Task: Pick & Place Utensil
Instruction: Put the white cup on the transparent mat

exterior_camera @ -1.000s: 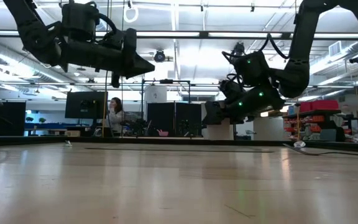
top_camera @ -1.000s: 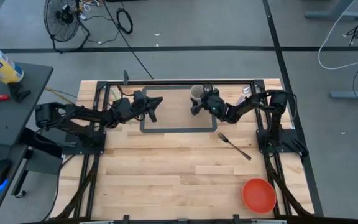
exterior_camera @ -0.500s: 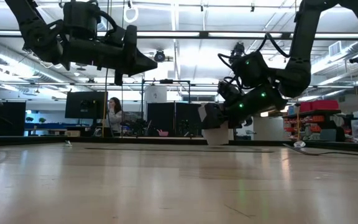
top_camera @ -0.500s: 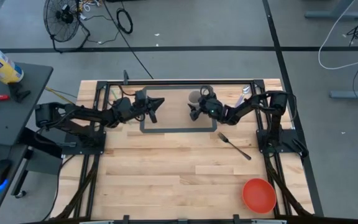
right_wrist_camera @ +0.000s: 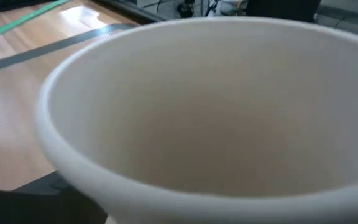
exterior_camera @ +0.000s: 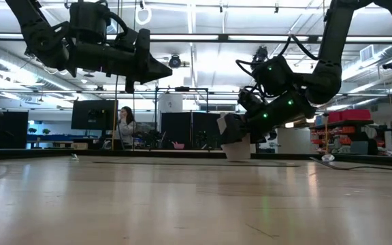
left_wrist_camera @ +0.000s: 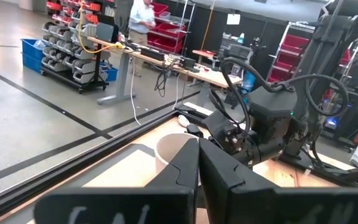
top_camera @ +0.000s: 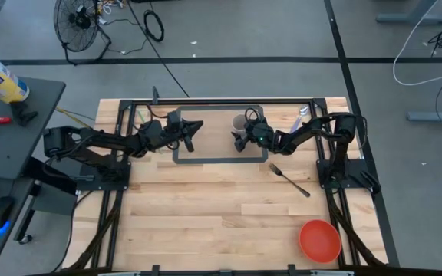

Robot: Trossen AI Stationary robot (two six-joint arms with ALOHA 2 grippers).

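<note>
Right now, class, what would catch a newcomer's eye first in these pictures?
Probably the white cup standing inside the taped rectangle at the table's far edge, with the right tool close around it. Next, the orange bowl at the near right corner, and the fork lying alone between them.

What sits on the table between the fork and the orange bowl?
Nothing: in the high view, only bare wood table lies between the fork and the orange bowl.
</note>
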